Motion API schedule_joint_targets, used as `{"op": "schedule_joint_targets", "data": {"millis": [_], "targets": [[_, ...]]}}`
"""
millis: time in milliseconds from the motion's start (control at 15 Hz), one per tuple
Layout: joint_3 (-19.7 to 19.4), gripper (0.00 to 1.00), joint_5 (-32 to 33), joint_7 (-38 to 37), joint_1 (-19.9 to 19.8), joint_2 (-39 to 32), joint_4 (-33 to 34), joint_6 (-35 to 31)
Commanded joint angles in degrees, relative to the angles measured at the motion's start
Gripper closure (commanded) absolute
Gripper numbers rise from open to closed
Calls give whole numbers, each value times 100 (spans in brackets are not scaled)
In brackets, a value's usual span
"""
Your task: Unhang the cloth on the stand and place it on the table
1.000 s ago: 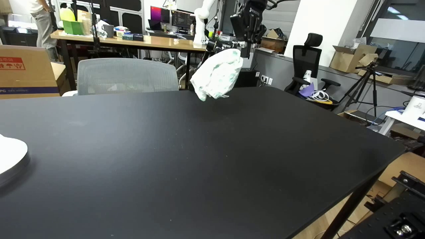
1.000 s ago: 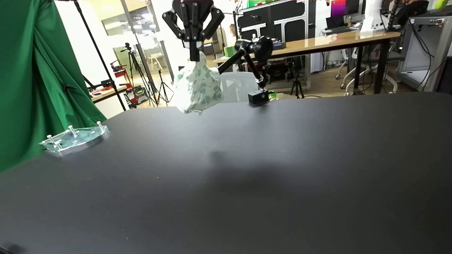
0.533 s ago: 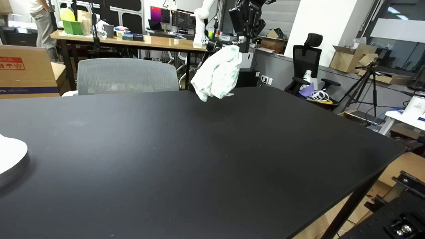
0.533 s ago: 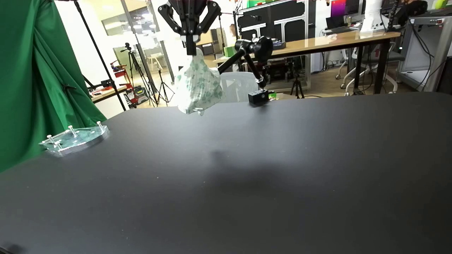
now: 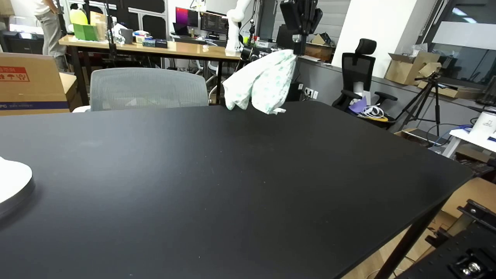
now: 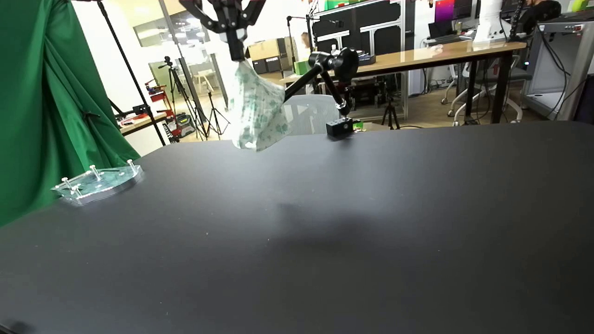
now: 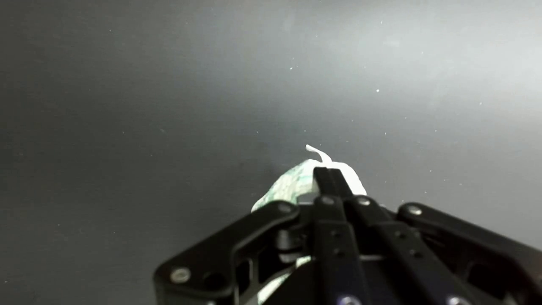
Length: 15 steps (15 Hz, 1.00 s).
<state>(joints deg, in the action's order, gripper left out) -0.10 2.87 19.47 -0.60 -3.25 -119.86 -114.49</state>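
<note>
The cloth is white with a green pattern and shows in both exterior views (image 5: pixel 267 83) (image 6: pixel 257 111). It hangs above the black table (image 5: pixel 232 174) from my gripper (image 5: pixel 300 52), whose fingers also show at the cloth's upper corner (image 6: pixel 238 58). The cloth is stretched between the fingertips and the black jointed arm of the stand (image 6: pixel 340 127). The end of that arm is hidden behind or inside the cloth, so it still appears draped there. In the wrist view the gripper's fingers (image 7: pixel 332 171) are together, with the cloth (image 7: pixel 288 186) beneath and around them.
A clear plate with upright bolts (image 6: pixel 100 183) lies on the table near the green curtain (image 6: pixel 41 116). A white rounded object (image 5: pixel 13 180) stands at the table's left. A grey chair (image 5: pixel 149 89) stands behind the far edge. A black device (image 5: pixel 461 248) is at the lower right.
My gripper has moved up and sideways, away from the stand, holding the cloth's corner. The cloth is pulled longer and its near part has followed. The stand has not moved.
</note>
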Motion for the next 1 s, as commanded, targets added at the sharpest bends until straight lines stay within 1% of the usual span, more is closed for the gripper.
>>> {"op": "schedule_joint_targets", "data": {"millis": [0,200,400,667,933], "targets": [[131,100,247,-268,149,962,-1027,-256],[217,100,180,-212,271,1367,-1554,-337],[203,100,149,-285,299,1425,-1818,-432],[113,100,183,-475,208,1167,-1942,-757],[-6,100,189,-643,56,766,-1922,-972]]}}
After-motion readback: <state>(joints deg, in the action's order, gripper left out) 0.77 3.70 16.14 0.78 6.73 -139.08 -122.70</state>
